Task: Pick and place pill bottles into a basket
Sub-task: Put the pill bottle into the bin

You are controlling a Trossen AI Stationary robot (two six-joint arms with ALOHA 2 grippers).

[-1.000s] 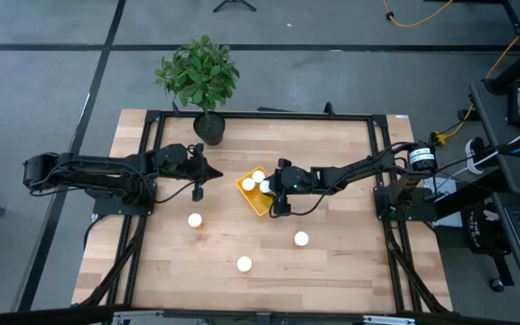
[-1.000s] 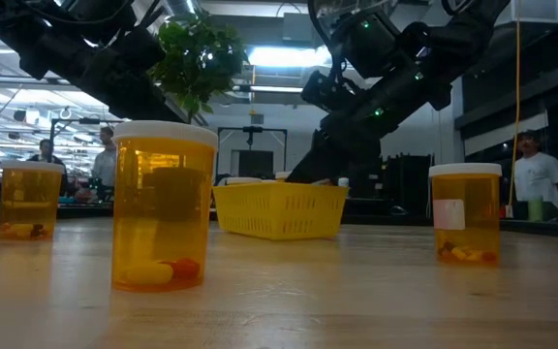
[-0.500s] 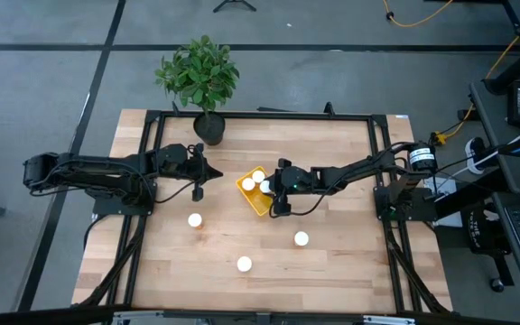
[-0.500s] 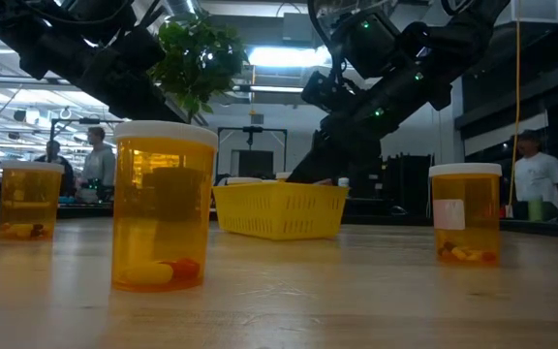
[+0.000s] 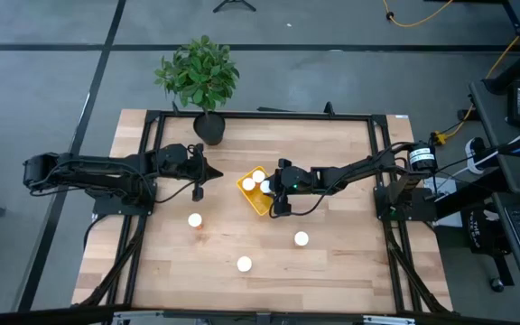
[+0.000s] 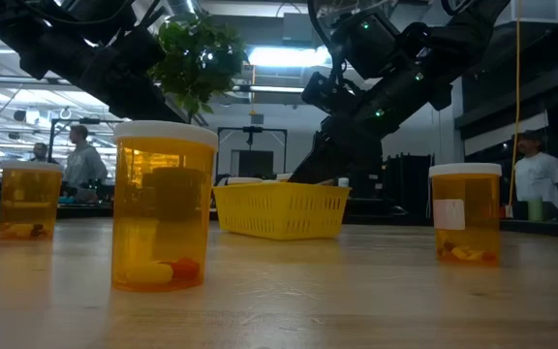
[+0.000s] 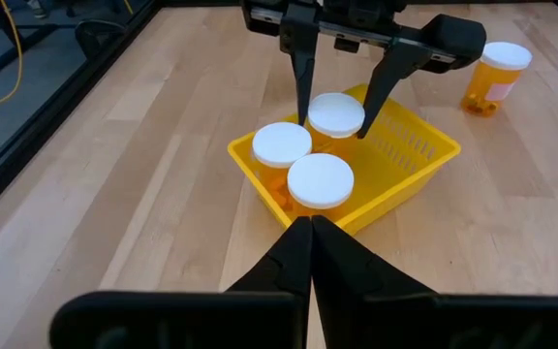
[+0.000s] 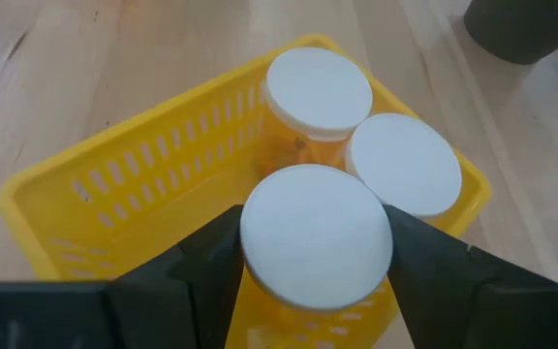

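Note:
The yellow basket (image 5: 255, 193) lies mid-table and holds three orange pill bottles with white caps (image 7: 281, 143) (image 7: 320, 180) (image 7: 335, 114). My right gripper (image 5: 276, 190) reaches into the basket from the right and is shut on one of those bottles (image 8: 316, 233). My left gripper (image 5: 198, 187) is shut and empty, hovering left of the basket; its fingers (image 7: 310, 237) point toward it. Three more bottles stand upright on the table (image 5: 194, 219) (image 5: 301, 238) (image 5: 244, 264). My right gripper pinches the bottle just under its white cap (image 8: 250, 254), one finger (image 8: 206, 267) on each side. The fingers slant down from above and from the table's right side. The bottle stays upright inside the basket. Whether its base rests on the basket floor, I cannot tell.
A black pot with a green plant (image 5: 208, 126) stands at the table's far edge. The three loose bottles show in the low view (image 6: 163, 204) (image 6: 29, 199) (image 6: 465, 211), spread over the near half of the table. People stand in the room beyond.

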